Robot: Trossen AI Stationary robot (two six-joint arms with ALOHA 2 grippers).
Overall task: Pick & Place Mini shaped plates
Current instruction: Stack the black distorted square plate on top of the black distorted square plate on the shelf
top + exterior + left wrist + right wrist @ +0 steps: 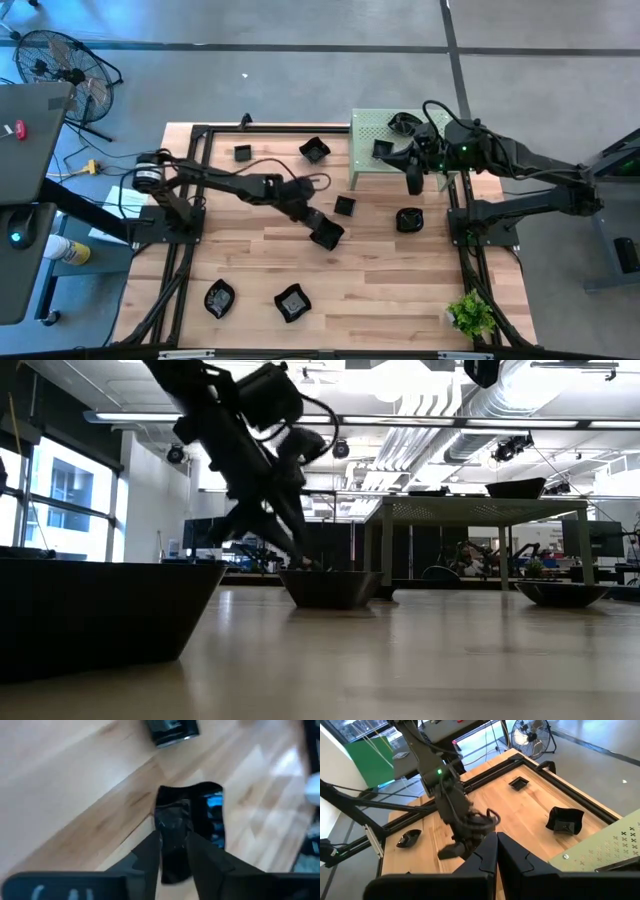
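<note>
Several mini shaped plates, small glossy black dishes, lie scattered on the wooden table (250, 250). One square-ish plate (327, 234) sits flat on the table near its middle, also showing in the low view (330, 588). My left gripper (173, 840) is open and slants down at this plate, with a finger on each side of its near wall. My right gripper (413, 184) hangs shut and empty above the front edge of the pale green stand (365, 150). Three plates (403, 122) (384, 148) rest on the stand's top. My left gripper has the plate's near wall (172, 822) in the gap between its fingers, coming slanting down from the table's left. The plate rests with its base on the table. Whether either finger touches the wall, I cannot tell.
Other plates lie at the far left (242, 153), far middle (314, 150), centre (344, 205), right (409, 219) and near edge (219, 298) (292, 302). A small green plant (470, 315) stands at the near right corner. Black frame rails (195, 190) border the table.
</note>
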